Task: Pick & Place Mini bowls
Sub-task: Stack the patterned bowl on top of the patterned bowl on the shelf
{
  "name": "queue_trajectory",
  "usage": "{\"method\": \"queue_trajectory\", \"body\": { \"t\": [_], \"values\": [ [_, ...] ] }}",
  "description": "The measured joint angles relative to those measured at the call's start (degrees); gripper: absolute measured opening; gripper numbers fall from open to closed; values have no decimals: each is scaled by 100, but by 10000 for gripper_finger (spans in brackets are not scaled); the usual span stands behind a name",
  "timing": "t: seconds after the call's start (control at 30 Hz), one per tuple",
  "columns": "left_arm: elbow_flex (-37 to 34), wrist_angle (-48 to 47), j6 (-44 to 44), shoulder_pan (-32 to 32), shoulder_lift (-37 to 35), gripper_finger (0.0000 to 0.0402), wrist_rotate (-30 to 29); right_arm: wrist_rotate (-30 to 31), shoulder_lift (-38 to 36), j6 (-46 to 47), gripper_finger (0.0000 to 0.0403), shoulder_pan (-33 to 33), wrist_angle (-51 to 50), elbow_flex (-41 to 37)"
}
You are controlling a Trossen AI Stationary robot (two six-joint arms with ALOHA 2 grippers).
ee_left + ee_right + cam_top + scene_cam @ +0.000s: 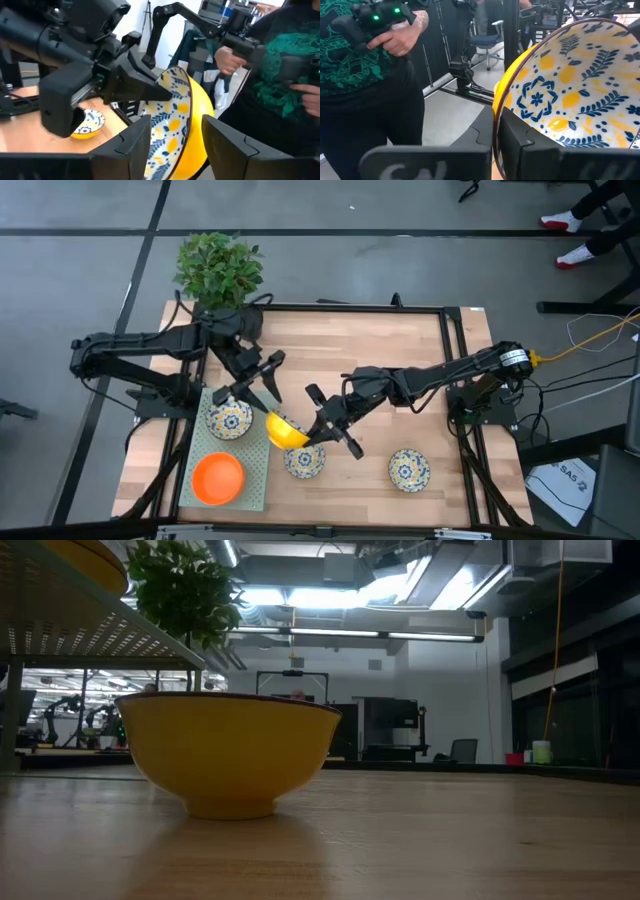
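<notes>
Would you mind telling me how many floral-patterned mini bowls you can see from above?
4, possibly more hidden. One floral bowl on the mat, one held bowl tilted in the right pincer, one centre bowl on the table, one right bowl.

Glossy glazed-looking mini bowl (pixel 570 95), yellow outside; table (pixel 380 350) is pale wood planks, matt; dark matt fingers (pixel 520 137).
</notes>
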Motion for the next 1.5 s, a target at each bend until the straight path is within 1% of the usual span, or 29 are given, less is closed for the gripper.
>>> {"method": "queue_trajectory", "body": {
  "t": [0.17,0.33,0.47,0.57,0.63,0.73,0.8,0.93,1.03,1.17,1.33,1.5],
  "values": [
    [16,12,2,-290,162,163,214,2,0,-32,14,-1,84,0],
    [16,198,8,-551,341,148,297,-225,0,-22,14,0,203,0],
    [16,648,7,-671,450,118,389,-397,0,50,14,4,359,0],
    [16,1099,-47,-677,552,84,680,-415,0,142,18,7,513,0],
    [16,1362,-256,-681,619,59,920,-406,0,112,27,4,598,0],
    [16,1724,-610,-696,725,23,1304,-320,-4,95,46,-3,777,2],
    [16,1934,-787,-699,796,11,1484,-302,-11,102,58,-8,966,7],
    [16,2124,-933,-728,883,10,1409,-138,-13,141,78,-6,1202,9],
    [16,2111,-972,-737,880,7,1352,353,-13,237,90,16,1226,9],
    [14,2062,-1114,-715,778,6,1327,781,-15,638,116,-17,1134,14],
    [14,1771,-1135,-609,565,6,1198,854,-17,1154,175,-148,1121,15],
    [14,1423,-1119,-525,357,6,1020,908,-17,1172,240,-200,1079,15]
  ]
}}
